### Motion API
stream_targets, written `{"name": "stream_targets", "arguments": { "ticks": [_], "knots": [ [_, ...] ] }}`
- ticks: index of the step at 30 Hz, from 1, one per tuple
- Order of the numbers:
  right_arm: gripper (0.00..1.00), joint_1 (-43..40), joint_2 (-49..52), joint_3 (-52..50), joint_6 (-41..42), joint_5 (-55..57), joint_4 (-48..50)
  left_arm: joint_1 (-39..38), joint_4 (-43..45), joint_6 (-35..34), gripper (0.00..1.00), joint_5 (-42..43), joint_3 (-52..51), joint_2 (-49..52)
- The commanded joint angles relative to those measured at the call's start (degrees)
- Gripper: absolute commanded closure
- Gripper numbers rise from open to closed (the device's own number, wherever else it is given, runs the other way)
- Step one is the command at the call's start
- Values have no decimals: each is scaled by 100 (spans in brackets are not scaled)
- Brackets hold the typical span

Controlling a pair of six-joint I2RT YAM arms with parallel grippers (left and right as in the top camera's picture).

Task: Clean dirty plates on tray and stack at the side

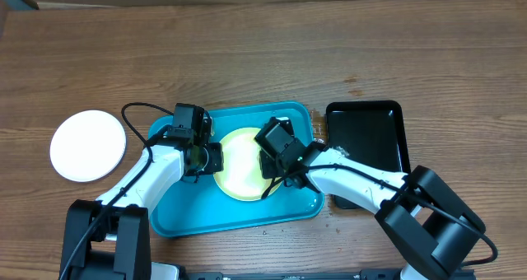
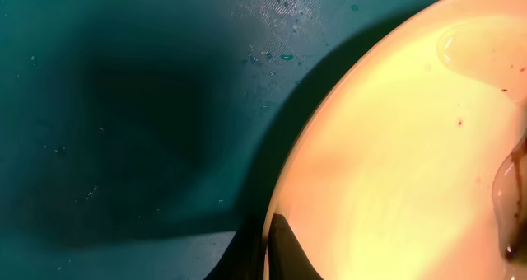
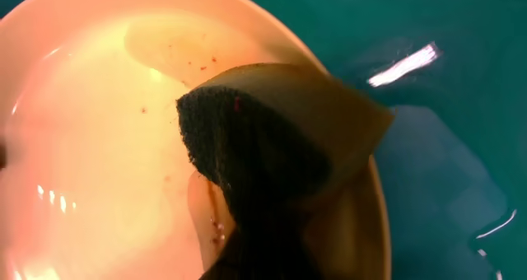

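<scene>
Dark sponge (image 3: 247, 140) in right gripper (image 1: 278, 178) — on plate (image 1: 239, 169); left gripper (image 1: 216, 158) pinches rim (image 2: 276, 202).

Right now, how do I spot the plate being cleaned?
Find the big turquoise tray on the wooden table. One plate lies inside it, under a dark sponge. It is pale yellow-green; the other plate is white and lies left of the tray.

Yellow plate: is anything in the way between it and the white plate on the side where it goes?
Yes. The raised rim of the tray lies between the yellow-green plate and the white plate. The left gripper sits there too, fingers on the plate's edge, and the right gripper holds a sponge on top.
</scene>
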Motion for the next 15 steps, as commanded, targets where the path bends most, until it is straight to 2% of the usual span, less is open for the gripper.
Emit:
{"name": "stream_targets", "arguments": {
  "ticks": [1,7,15],
  "knots": [
    [96,175,140,-232,623,-341,-133,-13,24,-81,96,48,-42,35],
    [96,111,140,-179,549,-345,107,-13,24,-83,96,48,-42,35],
    [96,-472,101,546,546,-870,-138,-13,20,-81,96,48,-46,35]
  ]
}}
